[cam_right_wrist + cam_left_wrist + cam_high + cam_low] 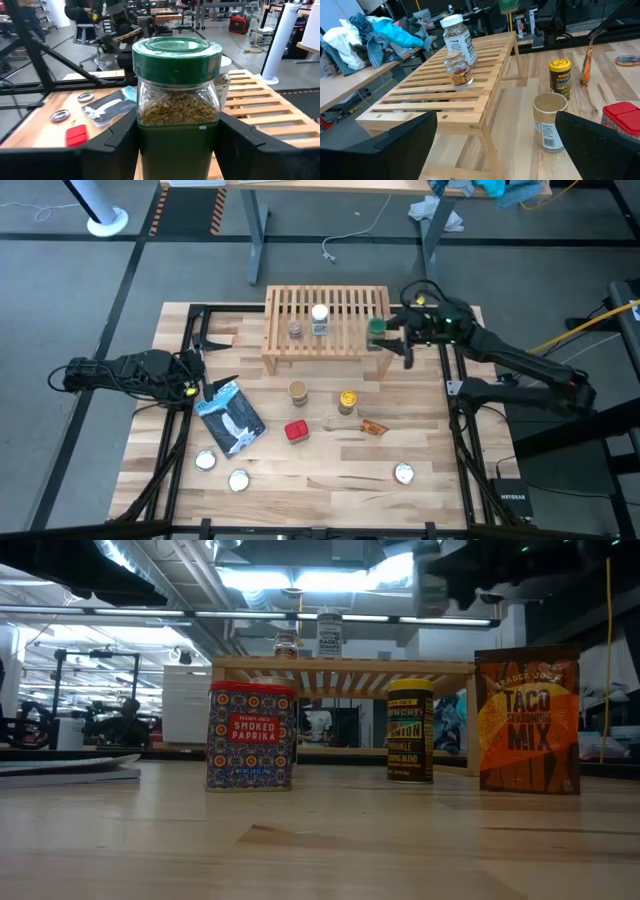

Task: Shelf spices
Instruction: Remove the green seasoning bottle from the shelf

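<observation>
Carrying a green-lidded jar [177,95], the right tool [385,340] has its two fingers clamped on the jar's lower body and holds it upright at the right end of the shelf [345,345]. In the high view the jar sits over the rack's right edge, clear above the slats; it does not touch the wood. The step in hand looks like the placing of this jar.

Two spices already stand on the slatted top: a white-lidded jar [320,319] and, just beside it, a small clear jar [296,330]. Four more wait on the surface in front of the shelf: a tan-lidded jar [298,391], a yellow-lidded jar [347,401], a red paprika tin [296,430] and an orange taco seasoning packet [373,427]. So roughly a third of the work seems done.

The left tool [207,388] rests at the left side of the surface with its fingers spread wide and nothing between them, next to a blue-and-white pouch [231,418]. Three silver discs [238,478] lie near the front edge.

Next, the right arm probably needs to lower the jar squarely onto the slats, clear of the two neighbours and not hanging off the end, then release and lift straight away so the lid is not tipped.
</observation>
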Controlling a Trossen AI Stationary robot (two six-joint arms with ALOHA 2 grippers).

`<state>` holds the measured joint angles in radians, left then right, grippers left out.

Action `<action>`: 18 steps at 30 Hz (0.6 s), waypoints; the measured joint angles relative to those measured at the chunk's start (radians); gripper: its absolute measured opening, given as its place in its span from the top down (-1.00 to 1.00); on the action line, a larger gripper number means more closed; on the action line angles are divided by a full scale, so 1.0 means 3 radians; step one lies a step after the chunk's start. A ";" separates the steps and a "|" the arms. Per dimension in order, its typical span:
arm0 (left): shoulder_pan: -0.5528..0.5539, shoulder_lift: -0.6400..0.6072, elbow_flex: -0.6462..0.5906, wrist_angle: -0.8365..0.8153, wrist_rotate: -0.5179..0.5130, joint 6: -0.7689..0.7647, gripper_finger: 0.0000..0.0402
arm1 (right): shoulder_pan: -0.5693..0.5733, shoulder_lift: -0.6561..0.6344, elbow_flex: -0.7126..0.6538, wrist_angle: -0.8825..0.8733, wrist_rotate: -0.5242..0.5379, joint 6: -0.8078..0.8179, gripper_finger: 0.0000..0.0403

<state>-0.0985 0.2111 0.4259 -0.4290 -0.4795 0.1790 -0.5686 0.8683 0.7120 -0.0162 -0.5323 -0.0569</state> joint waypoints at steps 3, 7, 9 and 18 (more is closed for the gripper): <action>0.0000 0.0000 0.0000 -0.0001 0.0000 0.0000 -0.99 | 0.0001 -0.0287 0.0000 -0.0359 -0.0009 0.0027 -0.03; 0.0001 0.0000 0.0000 -0.0001 0.0000 0.0000 -0.99 | 0.0000 -0.0598 -0.0005 -0.0881 -0.0007 0.0106 -0.03; 0.0001 0.0000 0.0000 -0.0001 0.0000 0.0000 -0.99 | 0.0000 -0.0742 -0.0044 -0.1053 -0.0009 0.0178 -0.03; 0.0001 0.0000 0.0000 -0.0001 0.0000 0.0000 -0.99 | 0.0000 -0.1150 -0.0577 -0.1147 -0.0038 0.0592 -0.03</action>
<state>-0.0982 0.2111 0.4259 -0.4294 -0.4793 0.1789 -0.5686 0.5233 0.5389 -0.3604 -0.5439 0.1208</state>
